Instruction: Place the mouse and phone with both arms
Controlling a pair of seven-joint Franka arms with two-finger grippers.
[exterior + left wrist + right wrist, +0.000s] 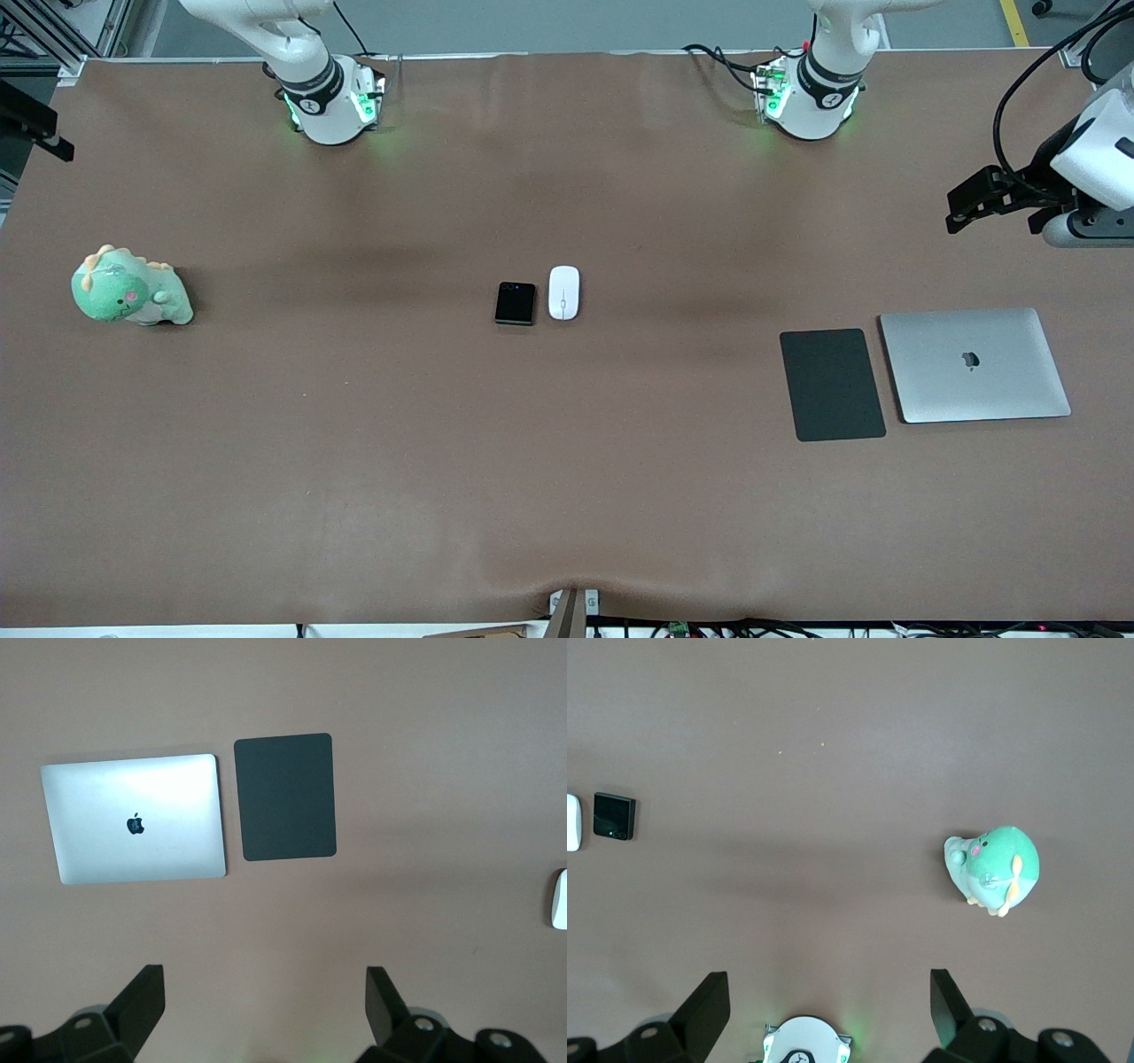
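The white mouse (563,292) and the black phone (516,303) lie side by side at the middle of the table, the mouse toward the left arm's end. My left gripper (266,979) is open and empty, high over the left arm's end of the table; its hand shows in the front view (992,197). The mouse's edge shows in the left wrist view (560,899). My right gripper (830,983) is open and empty, high over its own base, and shows at the edge of the front view. The right wrist view shows the phone (614,816) and the mouse (571,822).
A dark-grey mat (832,384) and a closed silver laptop (974,364) lie side by side toward the left arm's end. A green plush dinosaur (130,288) sits toward the right arm's end. A brown cover (567,461) spans the table.
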